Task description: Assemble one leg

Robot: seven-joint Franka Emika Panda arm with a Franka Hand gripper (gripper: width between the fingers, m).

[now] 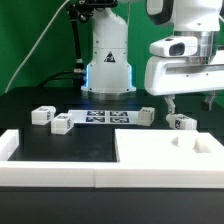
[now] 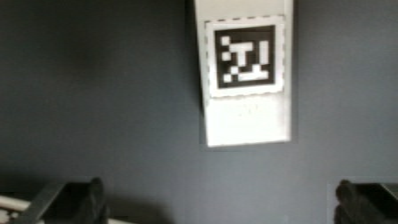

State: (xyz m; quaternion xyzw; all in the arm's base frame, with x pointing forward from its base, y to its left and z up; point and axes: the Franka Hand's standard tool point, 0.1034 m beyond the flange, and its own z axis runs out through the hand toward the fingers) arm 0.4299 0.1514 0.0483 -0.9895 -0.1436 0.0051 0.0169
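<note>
**Pincer wide open over the table, four legs lying loose**

Only the exterior view gives us the layout. The gripper (image 1: 188, 103) hangs over the dark table (image 1: 60, 100) at that view's right, touching nothing. On the table near it sits the nearest leg (image 1: 181, 122). A second leg (image 1: 145, 117) lies just beside the right end of the marker board (image 1: 105, 118). A third leg (image 1: 62, 123) and a fourth leg (image 1: 42, 116) lie off the board's left end. Each is a chunky white block with black-and-white tags on its faces. The tabletop (image 1: 170, 155) lies in front.

The wrist view shows us the pincer's gap. Its dark fingertips (image 2: 71, 200) stand far apart with bare table between them, holding nothing. Beyond them lies a long white post (image 2: 246, 115) with one tag near one end of its upper face and the rest plain. We take it for a leg but cannot tell which one.
</note>
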